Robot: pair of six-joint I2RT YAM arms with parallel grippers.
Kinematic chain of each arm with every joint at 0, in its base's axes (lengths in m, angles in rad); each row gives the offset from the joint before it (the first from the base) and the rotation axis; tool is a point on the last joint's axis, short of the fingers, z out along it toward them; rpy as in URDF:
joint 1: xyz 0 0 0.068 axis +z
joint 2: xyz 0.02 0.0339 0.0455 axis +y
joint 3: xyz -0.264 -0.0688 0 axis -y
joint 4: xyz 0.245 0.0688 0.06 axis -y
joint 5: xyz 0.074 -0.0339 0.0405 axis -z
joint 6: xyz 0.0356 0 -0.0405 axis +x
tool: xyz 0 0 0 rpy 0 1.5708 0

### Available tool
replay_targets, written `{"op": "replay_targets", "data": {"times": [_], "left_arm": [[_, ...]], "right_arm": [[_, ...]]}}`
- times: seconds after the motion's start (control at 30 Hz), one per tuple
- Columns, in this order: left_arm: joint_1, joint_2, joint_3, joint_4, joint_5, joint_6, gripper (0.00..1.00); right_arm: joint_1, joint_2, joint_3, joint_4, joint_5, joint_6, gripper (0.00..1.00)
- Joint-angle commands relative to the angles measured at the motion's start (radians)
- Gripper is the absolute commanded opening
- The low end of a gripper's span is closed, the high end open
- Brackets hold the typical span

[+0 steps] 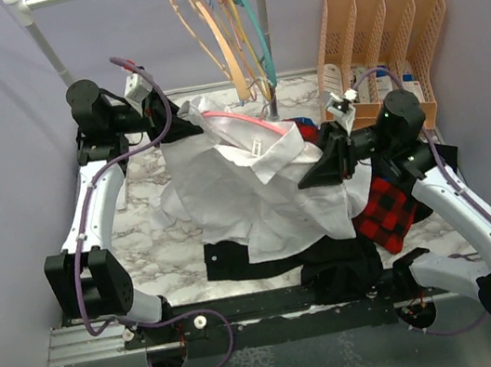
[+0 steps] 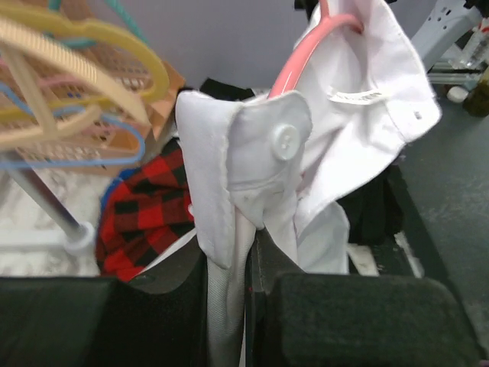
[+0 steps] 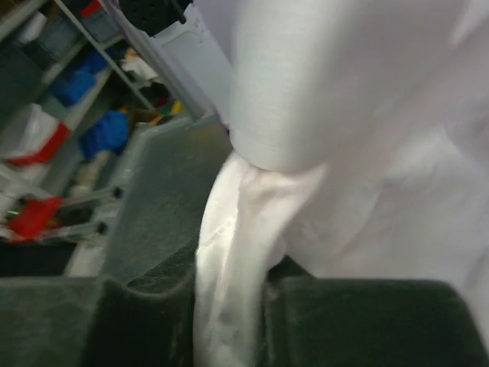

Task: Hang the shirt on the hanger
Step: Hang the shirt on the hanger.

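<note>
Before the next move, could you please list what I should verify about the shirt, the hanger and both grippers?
1. Left gripper clamped on the white shirt: ok.
2. Pink hanger inside the collar: ok.
3. Right gripper hold: cannot tell; fabric lies between its fingers, firmness unclear.
4. Both hanger arms inside the shoulders: cannot tell, fabric hides them.
5. White shirt clear of the red-and-black plaid shirt: not ok, its edge lies over it.

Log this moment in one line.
left gripper: shut on shirt | right gripper: shut on shirt | hanger: partly inside shirt
</note>
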Motion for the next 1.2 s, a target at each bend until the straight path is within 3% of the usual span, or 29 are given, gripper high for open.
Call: {"op": "replay_targets", "data": {"times": [0.0, 0.27, 0.3, 0.33, 0.4, 0.43, 0.47, 0.73, 0.8, 0.83, 0.9, 0.97, 1.03, 1.1, 1.17], "left_arm": [[-0.093, -0.022, 0.002, -0.04, 0.11, -0.113, 0.0], [-0.094, -0.019, -0.01, -0.034, 0.1, -0.123, 0.0], [-0.094, -0.018, -0.01, -0.033, 0.098, -0.126, 0.07], [-0.094, -0.013, -0.01, -0.034, 0.096, -0.132, 0.18], [-0.095, -0.01, -0.03, -0.034, 0.086, -0.142, 0.5], [-0.095, -0.012, -0.04, -0.034, 0.073, -0.147, 0.89], [-0.095, -0.014, -0.045, -0.033, 0.058, -0.15, 0.98], [-0.06, -0.037, 0.03, -0.04, -0.083, -0.19, 0.99], [-0.032, -0.043, 0.06, -0.123, -0.14, -0.143, 0.99], [-0.018, -0.044, 0.097, -0.275, -0.186, -0.019, 0.99], [-0.025, -0.028, 0.261, -0.725, -0.411, 0.399, 0.99], [-0.086, -0.02, 0.3, -0.867, -0.741, 0.645, 0.99], [-0.131, -0.032, 0.265, -0.861, -1.016, 0.76, 0.99], [-0.135, -0.047, 0.229, -0.831, -1.148, 0.779, 0.99], [-0.132, -0.067, 0.198, -0.818, -1.196, 0.739, 0.99]], "right_arm": [[0.132, 0.037, 0.002, -0.083, -0.082, -0.119, 0.02], [0.135, -0.146, -0.05, -0.288, 0.341, -0.216, 0.01], [0.134, -0.161, -0.05, -0.318, 0.402, -0.22, 0.01], [0.135, -0.171, -0.047, -0.353, 0.466, -0.222, 0.01], [0.135, -0.181, -0.036, -0.424, 0.591, -0.236, 0.01], [0.135, -0.186, -0.03, -0.461, 0.652, -0.241, 0.01], [0.135, -0.195, -0.03, -0.488, 0.71, -0.241, 0.01], [0.135, -0.221, -0.044, -0.588, 0.966, -0.261, 0.01], [0.135, -0.233, -0.058, -0.593, 0.997, -0.263, 0.01], [0.135, -0.24, -0.064, -0.596, 0.998, -0.262, 0.01], [0.134, -0.251, -0.07, -0.6, 0.956, -0.271, 0.01], [0.135, -0.253, -0.071, -0.617, 0.882, -0.287, 0.01], [0.135, -0.247, -0.058, -0.66, 0.825, -0.309, 0.01], [0.134, -0.246, -0.046, -0.696, 0.824, -0.319, 0.01], [0.135, -0.254, -0.036, -0.724, 0.844, -0.329, 0.01]]}}
